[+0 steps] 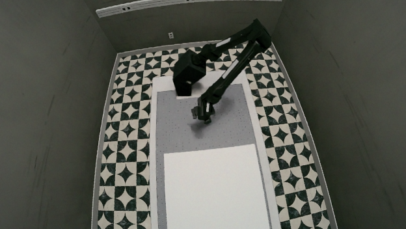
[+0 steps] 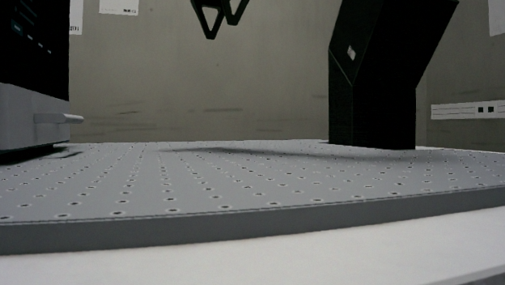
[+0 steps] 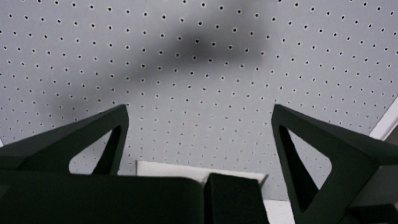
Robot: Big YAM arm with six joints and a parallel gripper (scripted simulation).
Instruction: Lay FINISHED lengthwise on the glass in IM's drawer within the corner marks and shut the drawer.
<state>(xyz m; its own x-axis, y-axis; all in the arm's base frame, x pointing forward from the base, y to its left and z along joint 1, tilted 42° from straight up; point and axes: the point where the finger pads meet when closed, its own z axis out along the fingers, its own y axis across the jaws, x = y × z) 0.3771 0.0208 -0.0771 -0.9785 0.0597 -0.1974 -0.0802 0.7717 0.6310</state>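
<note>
The gel imager IM (image 1: pixel 215 188) (image 2: pixel 44 77) stands upright, seen as a big white top in the top view and a black front at the left of the exterior view. Its pale drawer front (image 2: pixel 16 125) sits under the black front with no open gap or glass showing, and its bar handle (image 2: pixel 61 118) sticks out. The drawer looks shut. The cassette FINISHED, the glass and the corner marks show in no view. My gripper (image 1: pixel 201 118) (image 2: pixel 222 31) (image 3: pixel 200 112) is wide open and empty, high above the perforated plate, between IM and the arm's base, clear of the handle.
The grey perforated plate (image 1: pixel 175 130) (image 2: pixel 243 174) (image 3: pixel 165 75) lies under IM and the arm. The arm's black base (image 1: pixel 183 88) (image 2: pixel 376 117) stands at the far end of the plate from IM. The white table edge (image 1: pixel 154 130) runs along the plate.
</note>
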